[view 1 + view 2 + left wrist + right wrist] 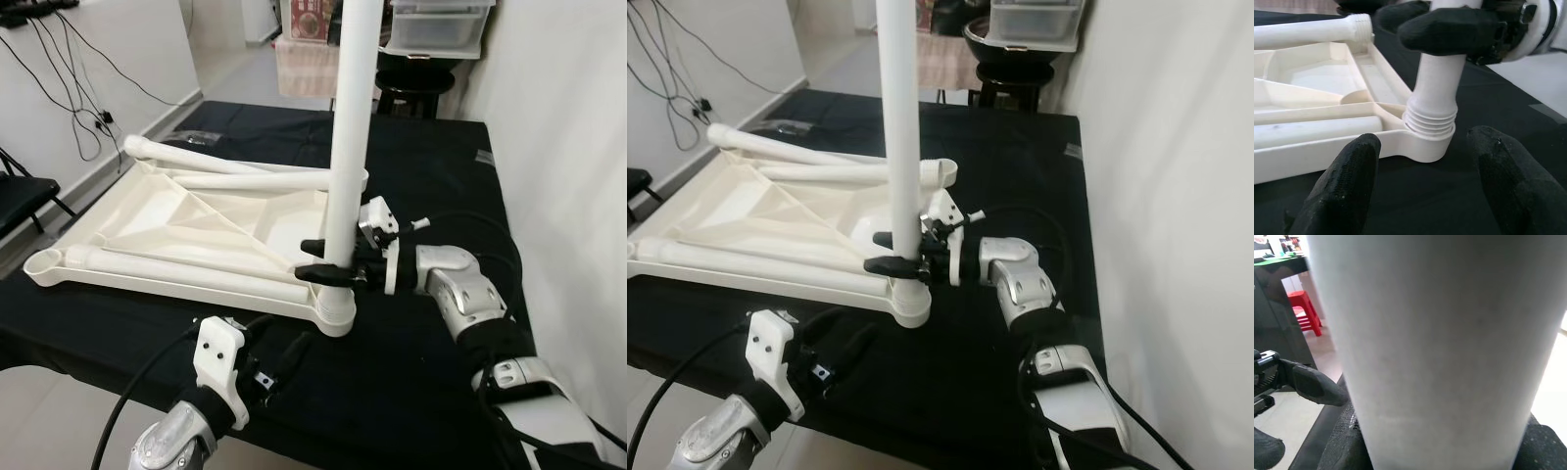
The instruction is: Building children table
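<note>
A white plastic tabletop point(186, 230) lies upside down on the black-covered table point(431, 382). A white table leg point(350, 137) stands upright in the near right corner socket point(336, 311), its threads point(1431, 120) partly showing above the socket. My right gripper point(323, 261) is shut on the leg just above the socket. The left gripper point(284, 364) is open, low in front of that corner, its fingers point(1342, 186) apart and touching nothing. Several more legs point(211, 162) lie on the tabletop.
A white wall point(578, 147) runs along the table's right side. Cables point(69, 108) hang on the left wall beside a dark chair point(20, 196). Beyond the table stand a black stool point(416, 83) and plastic bins point(436, 24). A red stool point(1303, 313) stands on the floor.
</note>
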